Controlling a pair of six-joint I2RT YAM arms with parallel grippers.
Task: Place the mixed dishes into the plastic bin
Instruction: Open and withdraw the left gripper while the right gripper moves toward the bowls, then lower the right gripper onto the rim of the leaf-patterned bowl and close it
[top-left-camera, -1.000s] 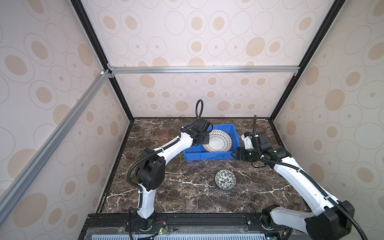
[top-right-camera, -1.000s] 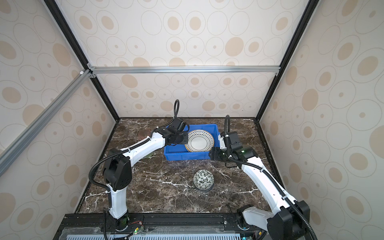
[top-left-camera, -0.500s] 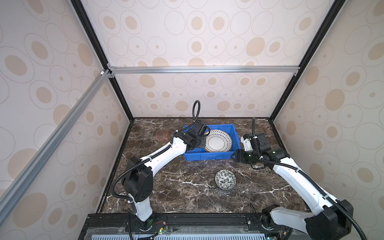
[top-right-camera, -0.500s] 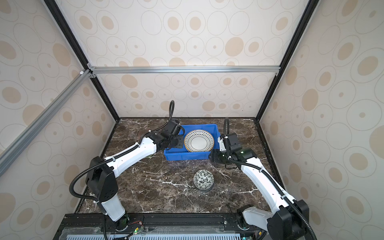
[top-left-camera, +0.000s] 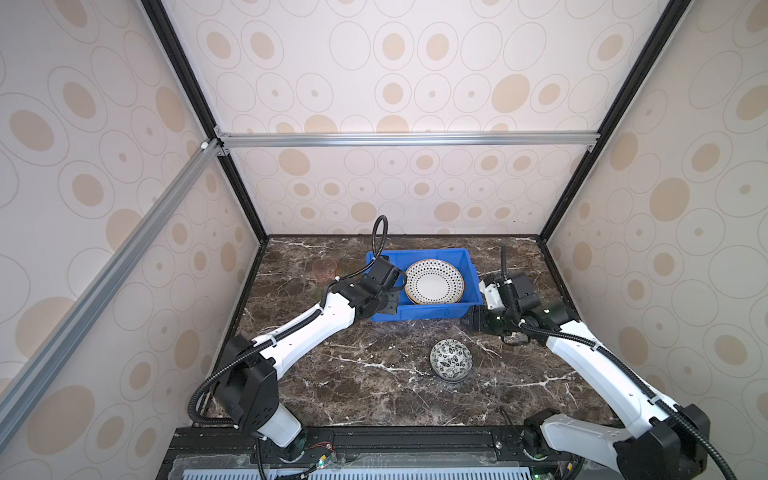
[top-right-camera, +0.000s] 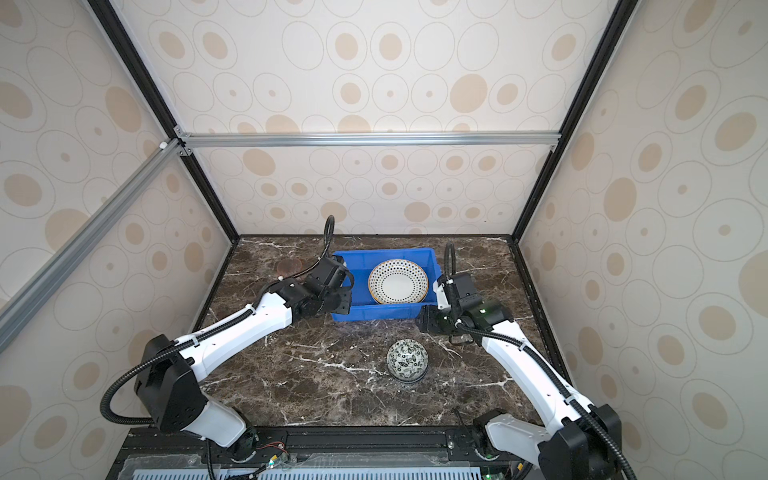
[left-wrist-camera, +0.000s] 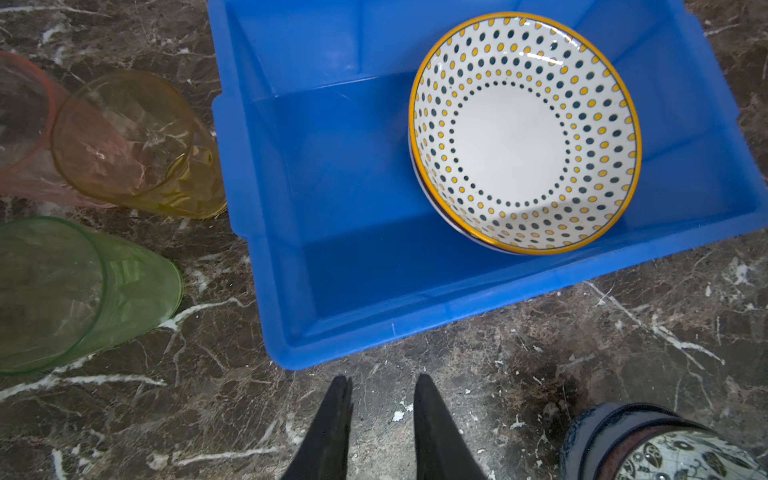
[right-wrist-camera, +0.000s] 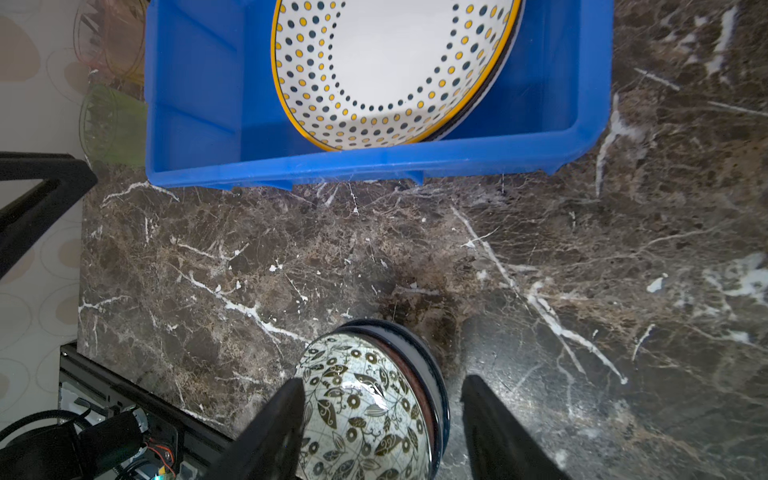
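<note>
The blue plastic bin (top-left-camera: 419, 312) stands at the back middle in both top views. In it a dotted yellow-rimmed plate (top-left-camera: 434, 281) (left-wrist-camera: 524, 133) lies on another plate. A floral black-white bowl (top-left-camera: 451, 360) (right-wrist-camera: 361, 409), nested in a blue-rimmed bowl, sits on the marble in front of the bin. Pink (left-wrist-camera: 20, 124), amber (left-wrist-camera: 137, 145) and green (left-wrist-camera: 75, 291) tumblers stand left of the bin. My left gripper (left-wrist-camera: 382, 377) hovers at the bin's front left corner, narrowly open and empty. My right gripper (right-wrist-camera: 384, 380) hangs open above the bowl's far right side, apart from it.
The cell's patterned walls and black frame posts (top-left-camera: 249, 208) close in the dark marble table (top-left-camera: 374, 395) on three sides. A black rail (top-left-camera: 374, 436) runs along the front edge.
My left gripper has drawn back from over the bin beside the plate to the bin's front left corner. My right gripper has edged slightly toward the bowl.
</note>
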